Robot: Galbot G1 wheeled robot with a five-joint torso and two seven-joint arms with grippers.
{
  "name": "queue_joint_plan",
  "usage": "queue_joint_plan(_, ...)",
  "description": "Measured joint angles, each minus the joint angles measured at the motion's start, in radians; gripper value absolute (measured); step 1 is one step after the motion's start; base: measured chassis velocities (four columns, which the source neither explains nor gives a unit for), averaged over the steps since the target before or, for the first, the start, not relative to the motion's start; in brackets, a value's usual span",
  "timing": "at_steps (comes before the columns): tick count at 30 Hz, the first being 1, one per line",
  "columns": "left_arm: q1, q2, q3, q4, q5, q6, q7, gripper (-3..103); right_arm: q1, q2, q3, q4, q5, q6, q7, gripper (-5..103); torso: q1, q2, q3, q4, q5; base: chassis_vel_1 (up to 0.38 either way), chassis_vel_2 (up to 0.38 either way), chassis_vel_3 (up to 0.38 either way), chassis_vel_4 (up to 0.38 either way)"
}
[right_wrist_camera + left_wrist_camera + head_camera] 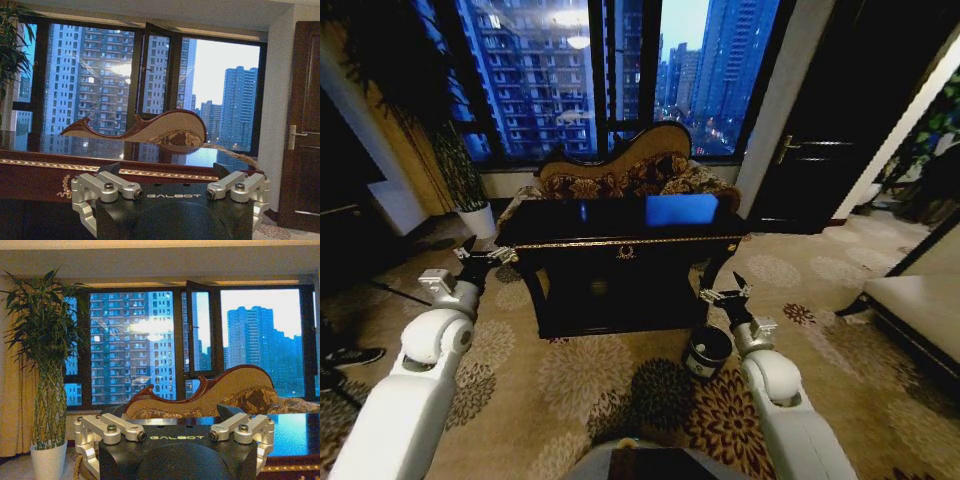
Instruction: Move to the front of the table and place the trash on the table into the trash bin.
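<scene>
- Nearest of all, at 6 o'clock: dark robot torso [640, 465], with white left arm [410, 400] and white right arm [790, 410] reaching forward on either side.
- Left hand [480, 258] at 10 o'clock, raised just beside the left front corner of the table [620, 241]; fingers spread, gripping nothing.
- Right hand [728, 293] at 1 o'clock, near the table's right front leg and above the trash bin [708, 352]; fingers likewise spread and empty.
- Table dead ahead at 12 o'clock on patterned carpet [570, 370], glossy black top mirroring the blue window, gold trim and emblem facing the robot; floral sofa [620, 165] right behind it, white plant pot [478, 220] at 10 o'clock past the left hand.
- Trash bin on the carpet at 1 o'clock, upright, mouth open upward, just off the table's right front corner, apart from the leg.
- Trash on the top: can't say whether there is any; something small and dark couldn't be told apart from the reflections.
- Judged stage: fronting the table looks done; how far the picking has got can't be told.
- Handling, as a guess: table litter probably light and easily crushed or nudged, and likely to skate on so slick a top; best taken across the middle with a gentle squeeze, coming straight down rather than sweeping sideways.
- Bin looks small and light too, so better to drop from directly above the mouth than to brush the rim and tip it.
</scene>
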Motion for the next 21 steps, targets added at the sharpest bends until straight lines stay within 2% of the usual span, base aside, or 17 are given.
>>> queue_joint_plan(21,0.011,-0.014,-0.002,-0.010,0.005,0.001,0.000,100,0.011,-0.003,0.021,-0.027,0.008,0.010,0.000,100,0.000,0.000,0.000,0.0001,-0.0001,0.160,-0.162,-0.167,0.165)
